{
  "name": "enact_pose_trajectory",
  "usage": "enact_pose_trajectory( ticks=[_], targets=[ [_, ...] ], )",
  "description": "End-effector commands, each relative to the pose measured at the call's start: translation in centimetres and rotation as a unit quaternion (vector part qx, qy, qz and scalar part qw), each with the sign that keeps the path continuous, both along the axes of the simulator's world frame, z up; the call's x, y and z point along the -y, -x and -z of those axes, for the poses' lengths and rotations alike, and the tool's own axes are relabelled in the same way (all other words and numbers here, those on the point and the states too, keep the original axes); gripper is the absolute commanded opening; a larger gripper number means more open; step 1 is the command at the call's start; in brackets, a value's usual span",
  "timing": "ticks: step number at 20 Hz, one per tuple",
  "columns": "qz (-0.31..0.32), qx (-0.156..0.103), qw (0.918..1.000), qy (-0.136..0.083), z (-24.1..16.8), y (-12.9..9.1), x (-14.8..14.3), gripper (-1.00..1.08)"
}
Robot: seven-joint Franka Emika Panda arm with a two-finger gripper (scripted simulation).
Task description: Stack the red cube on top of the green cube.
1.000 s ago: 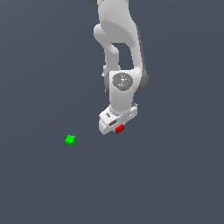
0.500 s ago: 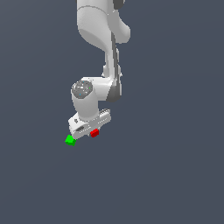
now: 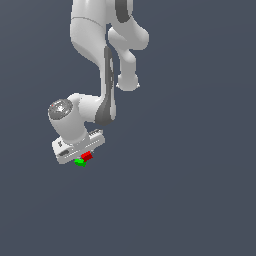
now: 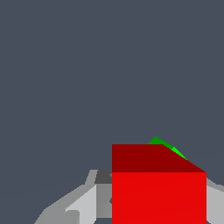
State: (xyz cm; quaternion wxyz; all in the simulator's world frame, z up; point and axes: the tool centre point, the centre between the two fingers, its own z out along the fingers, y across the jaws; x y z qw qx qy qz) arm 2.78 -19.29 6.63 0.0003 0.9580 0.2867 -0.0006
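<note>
The red cube (image 3: 87,156) is held in my gripper (image 3: 86,157), which is shut on it below the white hand (image 3: 77,147). The green cube (image 3: 79,162) lies on the grey floor just under and slightly toward the exterior view's left of the red cube; most of it is covered. In the wrist view the red cube (image 4: 158,188) sits at the lower right between grey fingers (image 4: 87,201), and only a sliver of the green cube (image 4: 166,145) peeks out behind its upper edge. Whether the two cubes touch cannot be told.
The white arm (image 3: 100,60) rises from the hand up to the top of the exterior view. Plain dark grey floor (image 3: 190,200) lies all around.
My gripper has carried the red cube toward the exterior view's left, from well right of the green cube to directly above it. The green cube has stayed where it was.
</note>
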Motion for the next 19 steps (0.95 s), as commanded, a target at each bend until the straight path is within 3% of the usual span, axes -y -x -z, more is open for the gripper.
enact_pose_trajectory(
  ticks=[1,9,10,19],
  targets=[
    [-0.001,0.001,1.0000,0.000,0.1,-0.3,1.3,-1.00],
    [-0.001,0.000,1.0000,0.000,0.4,-0.7,2.9,-1.00],
    [-0.001,0.000,1.0000,0.000,0.4,-0.7,2.9,1.00],
    [-0.001,0.000,1.0000,0.000,0.4,-0.7,2.9,1.00]
  ],
)
